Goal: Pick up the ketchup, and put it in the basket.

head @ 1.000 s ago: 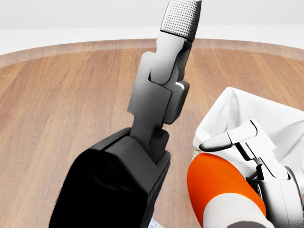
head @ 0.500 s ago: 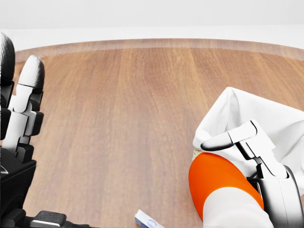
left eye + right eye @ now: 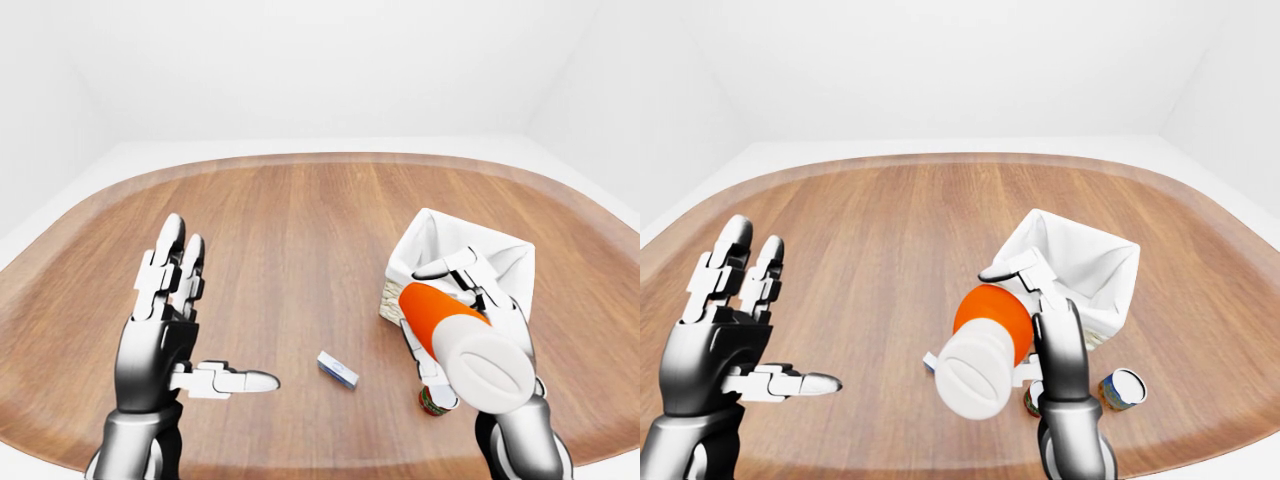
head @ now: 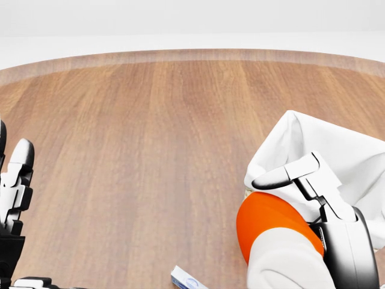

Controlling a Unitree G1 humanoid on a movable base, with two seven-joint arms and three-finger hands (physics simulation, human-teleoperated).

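**Ketchup held in the right robot hand, close beside the basket**

The ketchup (image 3: pixel 452 335) is a plump bottle, orange-red at one end and white at the wide end that faces the cameras. It is lifted off the bench (image 3: pixel 290 250) in the right robot hand (image 3: pixel 480 310), whose fingers wrap its body, just at the near-left edge of the basket (image 3: pixel 455 255). It looks like smooth, rigid plastic, probably light to moderate in weight and a little slippery; a grasp around the thick middle seems the safest hold, since the rounded ends would likely slide out.

The basket is lined with white cloth that appears soft and should give on contact.

The left robot hand (image 3: pixel 170 330) hangs spread wide and empty, well to the left.

The left-eye view shows a small blue-and-white packet (image 3: pixel 338 369) lying on the bench between the hands. The right-eye view alone shows a can (image 3: pixel 1123 388) with a pale lid near the basket's right side. The head view crops close: the bottle, the fingers over it, the cloth, the packet, part of the left hand and much of the bench are seen.
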